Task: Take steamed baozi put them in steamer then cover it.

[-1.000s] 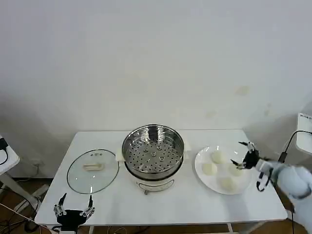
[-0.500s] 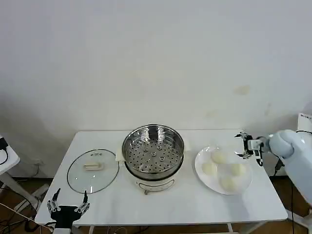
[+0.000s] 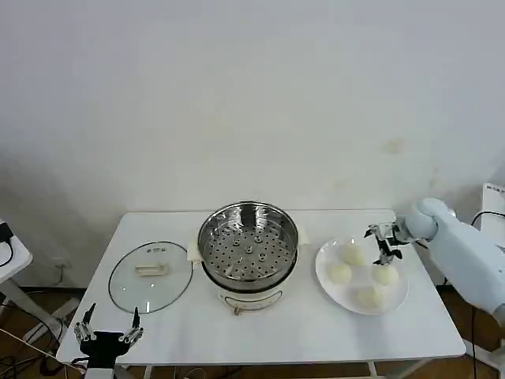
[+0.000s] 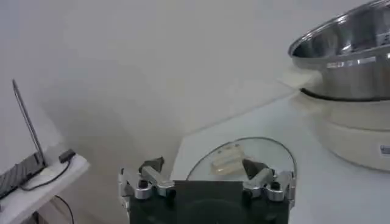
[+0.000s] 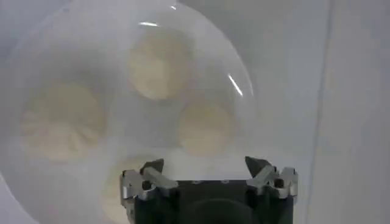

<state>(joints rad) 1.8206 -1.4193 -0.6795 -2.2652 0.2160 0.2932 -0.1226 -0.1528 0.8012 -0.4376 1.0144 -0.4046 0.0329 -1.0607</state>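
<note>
Several cream-white baozi [image 3: 351, 254] lie on a white plate [image 3: 322, 265] right of the steamer [image 3: 248, 245], a shiny perforated basket on a white cooker base [image 3: 246, 298]. The basket holds nothing. My right gripper [image 3: 384, 241] hovers open over the plate's far right part, between two buns and clear of them. In the right wrist view the open gripper [image 5: 205, 165] looks down on the baozi [image 5: 206, 126] and the plate [image 5: 109, 73]. The glass cover [image 3: 150, 276] lies flat left of the steamer. My left gripper [image 3: 108, 333] waits open at the table's front left edge.
In the left wrist view, the open left gripper [image 4: 204, 167] faces the cover [image 4: 244, 159], with the steamer [image 4: 347, 52] beyond. A small side table [image 3: 9, 260] stands off to the left. Bare tabletop [image 3: 316, 332] lies in front of the cooker.
My right arm has swung in from beyond the plate's right side, bringing its gripper over the plate's far right part. The left gripper has risen slightly at the front edge.
</note>
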